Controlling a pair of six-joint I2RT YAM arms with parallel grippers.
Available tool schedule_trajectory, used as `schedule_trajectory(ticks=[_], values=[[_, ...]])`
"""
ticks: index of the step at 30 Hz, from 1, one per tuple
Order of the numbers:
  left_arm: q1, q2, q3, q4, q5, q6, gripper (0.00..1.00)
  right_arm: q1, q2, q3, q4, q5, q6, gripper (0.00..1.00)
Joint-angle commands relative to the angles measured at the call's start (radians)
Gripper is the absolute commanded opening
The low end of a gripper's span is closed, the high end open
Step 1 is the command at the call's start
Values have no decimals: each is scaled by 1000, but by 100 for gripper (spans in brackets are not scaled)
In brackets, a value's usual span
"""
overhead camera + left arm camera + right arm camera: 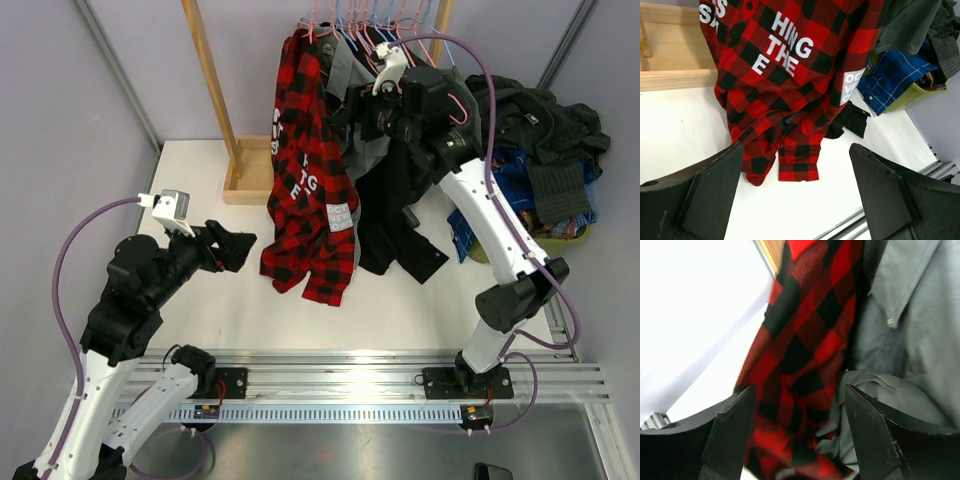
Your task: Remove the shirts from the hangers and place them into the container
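Note:
A red-and-black plaid shirt (310,180) with white lettering hangs from the rail, its hem resting on the table. Behind it hang a grey shirt (368,150) and a black shirt (395,225). Pink and light blue wire hangers (372,25) crowd the rail at the top. My right gripper (347,108) is up among the hanging shirts, open, with plaid cloth (805,355) and grey cloth (910,330) lying loose between its fingers (735,430). My left gripper (236,248) hovers open over the table, left of the plaid shirt's (790,75) hem. The yellow-green container (583,238) sits at the right.
Dark garments (540,120) and a blue plaid one (510,190) are heaped in and over the container. The wooden rack's base (250,180) and upright (210,80) stand at the back left. A metal rail (380,365) runs along the near edge.

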Motion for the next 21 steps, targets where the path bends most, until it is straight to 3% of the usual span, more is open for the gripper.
schedule_trajectory(ticks=[1,6,9,13,14,15,21], values=[[0,-14,-10,30,32,-6,91,-9,-110,-8,24,51,-66,79],[0,-23,-10,25,34,-16,90,-11,-145,-15,92,223,-77,73],[0,-30,-7,15,34,-16,91,-24,-137,-6,133,402,-76,63],[0,-34,-7,12,28,-16,91,-83,-61,97,61,364,-37,35],[0,-34,-7,10,28,-16,90,-101,-47,113,38,349,-28,8],[-2,-36,-8,12,28,-16,90,-109,-26,123,32,335,-19,0],[0,-43,-8,2,23,-16,90,-144,-4,105,47,216,35,0]])
